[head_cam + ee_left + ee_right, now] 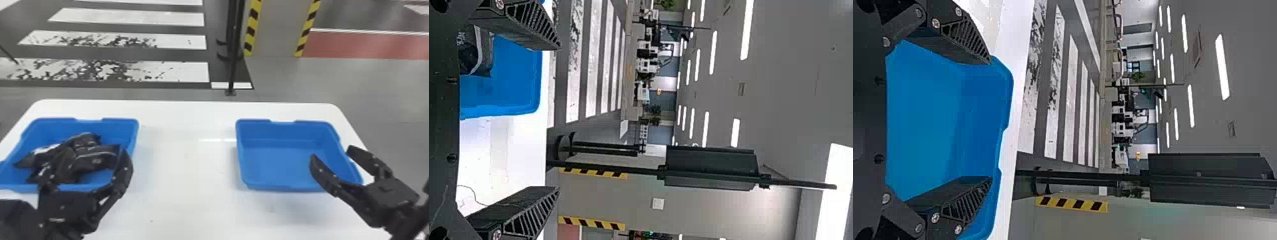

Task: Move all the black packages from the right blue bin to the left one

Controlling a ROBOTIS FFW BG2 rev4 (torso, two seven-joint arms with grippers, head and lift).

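1. Left gripper [92, 156], in the head view, is at the near side of the left bin [135, 140], its fingers spread wide with nothing clasped between them. One finger overlaps the heap of black packages [92, 159]; the other stands in front of the heap's right edge. The packages lie piled on one another in that bin, several with pale edges or patches. Right gripper [331, 152] is at the right side of the right bin [287, 162], also wide open and holding nothing; one finger is in front of the bin's inside, the other by its right rim. Both bins sit well apart on the white table [188, 178]. Beyond are floor stripes [143, 17], a black post [234, 48] and a pillar [274, 32] edged in yellow and black.

2. In the left wrist view, the left gripper [559, 118] has its two ribbed fingers far apart and its grasp free. Near one finger, a package with a light edge lies in the blue bin.

3. In the right wrist view, the right gripper [989, 120] shows the same broad opening, ungripped, with the right bin's blue floor and walls behind its fingers.
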